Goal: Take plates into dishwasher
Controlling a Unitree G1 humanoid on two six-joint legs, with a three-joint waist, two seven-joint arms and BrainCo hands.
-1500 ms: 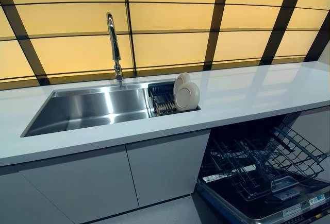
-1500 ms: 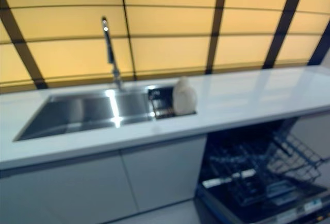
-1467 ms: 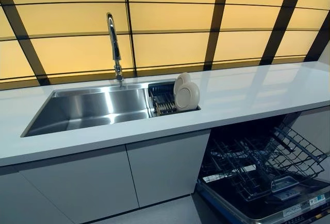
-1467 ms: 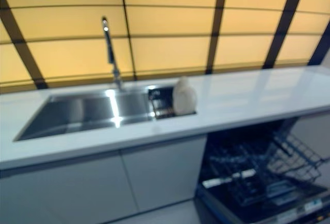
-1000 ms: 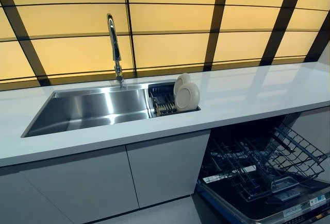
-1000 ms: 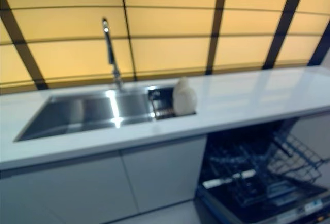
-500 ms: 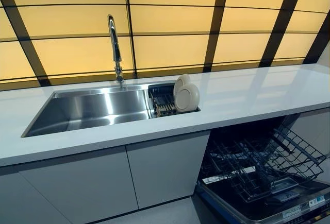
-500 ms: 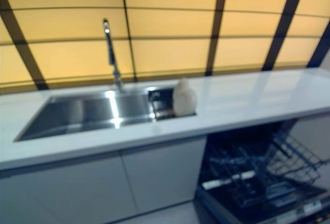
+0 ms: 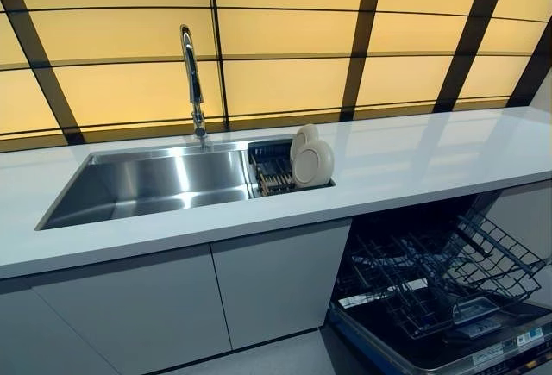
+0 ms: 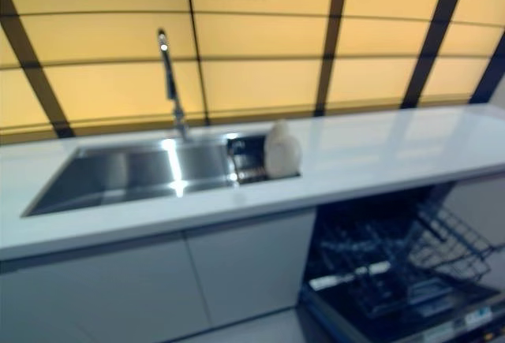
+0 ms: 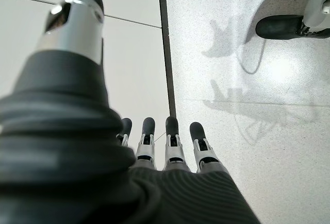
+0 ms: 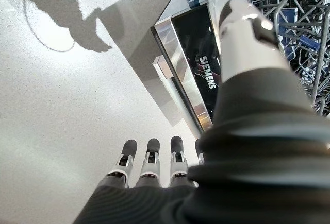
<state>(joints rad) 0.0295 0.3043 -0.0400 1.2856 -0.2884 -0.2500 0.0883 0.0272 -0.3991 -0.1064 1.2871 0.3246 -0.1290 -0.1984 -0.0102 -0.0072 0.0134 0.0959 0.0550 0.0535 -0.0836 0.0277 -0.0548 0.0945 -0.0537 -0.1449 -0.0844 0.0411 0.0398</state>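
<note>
Two round cream plates [image 9: 311,158] stand upright in the dark rack [image 9: 272,171] at the steel sink's [image 9: 155,184] right end. The open black dishwasher [image 9: 440,289] sits below right. Left robot hand [image 11: 165,147] and right robot hand [image 12: 149,167] hang empty above the floor, fingers straight.

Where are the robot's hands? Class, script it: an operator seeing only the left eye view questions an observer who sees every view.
Operator: I see plates in the rack, but no hands. Where's the left?
Observer: The left hand hangs over the floor, fingers straight, empty.
Operator: And the right?
Observer: The right hand is open and empty too, low beside the edge of the open dishwasher door.
</note>
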